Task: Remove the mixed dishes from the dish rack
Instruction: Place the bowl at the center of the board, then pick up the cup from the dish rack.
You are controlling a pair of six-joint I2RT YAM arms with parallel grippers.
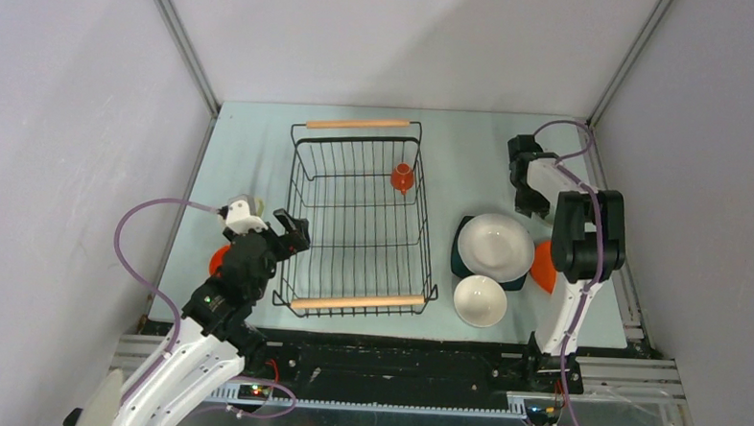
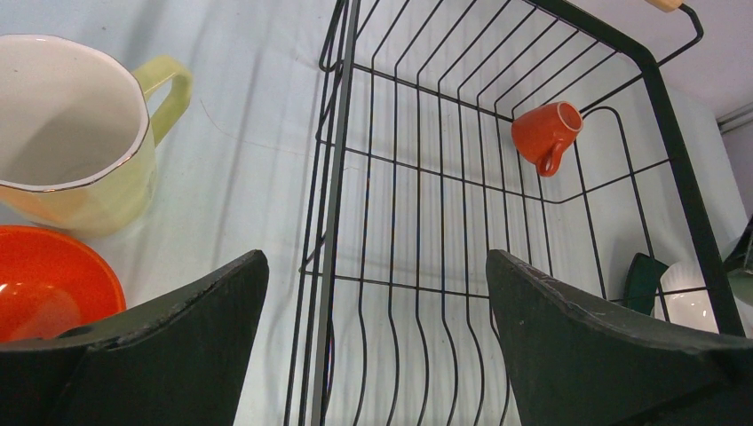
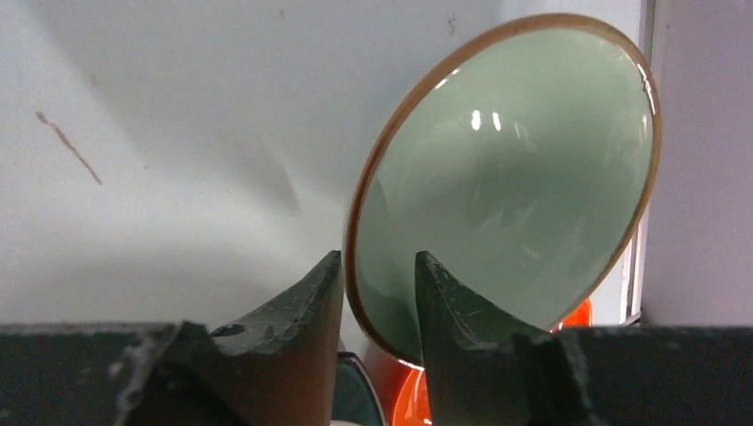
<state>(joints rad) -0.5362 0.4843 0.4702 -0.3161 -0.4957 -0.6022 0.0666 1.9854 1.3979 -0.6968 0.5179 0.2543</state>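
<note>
The black wire dish rack [image 1: 358, 302] stands mid-table and holds only a small orange cup [image 1: 402, 179], which also shows in the left wrist view [image 2: 546, 133]. My left gripper [image 1: 291, 230] is open and empty over the rack's left rim [image 2: 342, 177], with its jaws wide apart. A pale yellow mug [image 2: 80, 142] and an orange bowl [image 2: 53, 280] sit on the table to its left. My right gripper [image 3: 377, 266] is opening around the rim of a pale green bowl [image 3: 506, 177], tilted at the far right. That bowl is hidden in the top view.
To the right of the rack a white plate [image 1: 495, 247] rests on a dark teal square plate [image 1: 459, 265]. A smaller white bowl [image 1: 480, 301] sits in front of them. An orange plate [image 1: 544, 266] lies partly under my right arm. Grey walls close in the sides.
</note>
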